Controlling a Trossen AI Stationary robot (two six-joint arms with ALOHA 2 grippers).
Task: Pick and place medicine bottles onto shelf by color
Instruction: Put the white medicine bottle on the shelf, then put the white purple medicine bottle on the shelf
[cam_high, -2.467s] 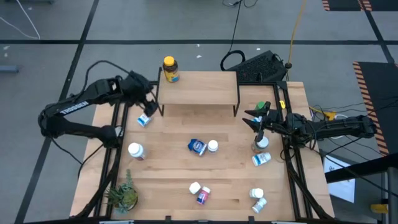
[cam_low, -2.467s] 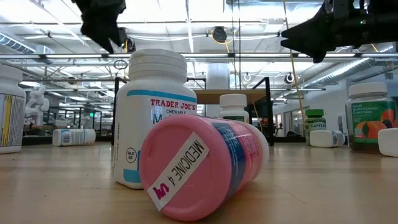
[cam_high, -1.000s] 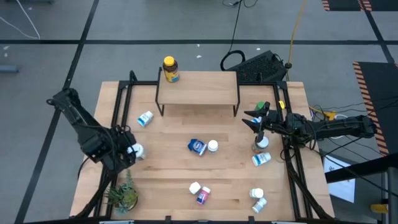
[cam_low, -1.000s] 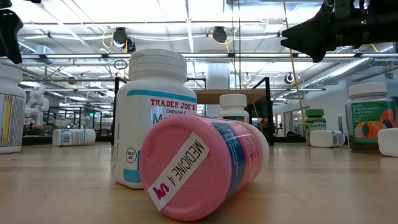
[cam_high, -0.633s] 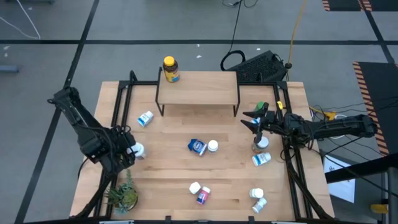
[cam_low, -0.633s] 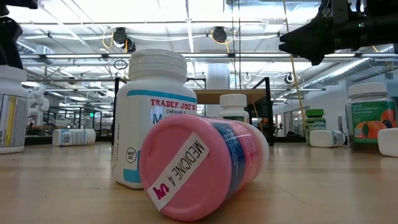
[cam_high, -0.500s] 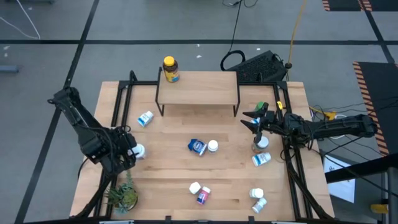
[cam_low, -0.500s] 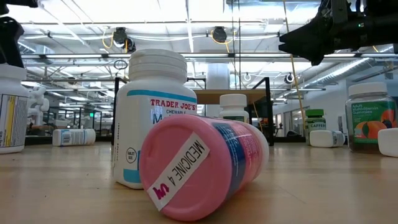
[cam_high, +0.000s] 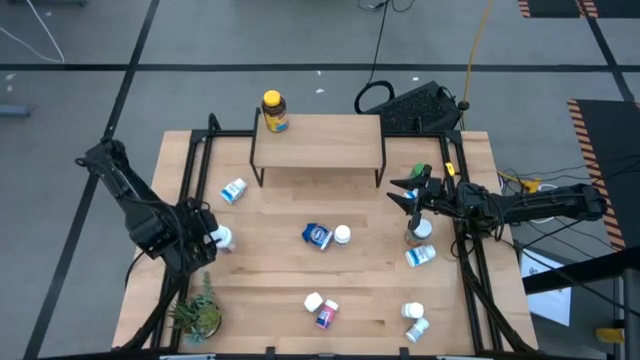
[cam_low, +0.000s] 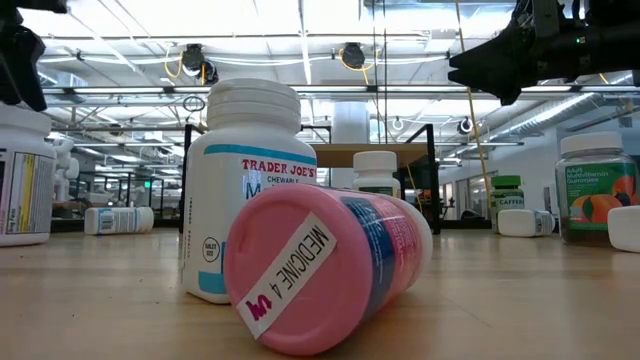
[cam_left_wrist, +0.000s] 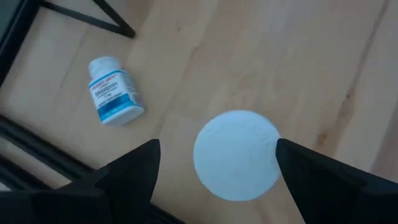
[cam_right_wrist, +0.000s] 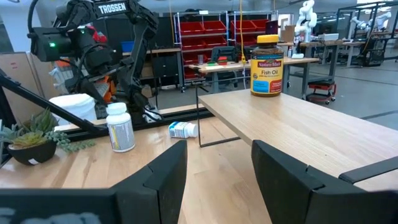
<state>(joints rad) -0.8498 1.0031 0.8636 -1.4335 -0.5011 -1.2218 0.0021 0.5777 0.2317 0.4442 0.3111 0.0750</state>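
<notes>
An upright white bottle (cam_high: 222, 237) stands near the table's left edge. Its round white cap (cam_left_wrist: 236, 154) shows from above in the left wrist view. My left gripper (cam_high: 212, 240) is open above it, pointing down, with one finger on each side of the cap. My right gripper (cam_high: 405, 190) is open and empty in the air, right of the shelf (cam_high: 318, 140). An amber yellow-capped bottle (cam_high: 273, 111) stands on the shelf's far left corner. A green-capped bottle (cam_high: 424, 172) and a gummy jar (cam_high: 415, 235) stand near my right gripper. My left gripper comes at the white bottle from above, fingers pointing down. The inner side of one finger (cam_left_wrist: 292, 162) meets the rim of the cap (cam_left_wrist: 273, 149). The other finger (cam_left_wrist: 140, 168) stands apart from it. The bottle stands upright on the table.
A white bottle (cam_high: 233, 190) lies left of the shelf. A blue bottle (cam_high: 317, 236) and a white one (cam_high: 342, 235) sit mid-table. A pink bottle (cam_high: 326, 315) and more white ones (cam_high: 420, 256) (cam_high: 413, 318) lie nearer. A potted plant (cam_high: 197, 315) stands at the near left.
The white bottle between my left gripper's fingers has slid a little toward the table's right and turned about its own axis, staying upright on the table. My left gripper has come down to it.
</notes>
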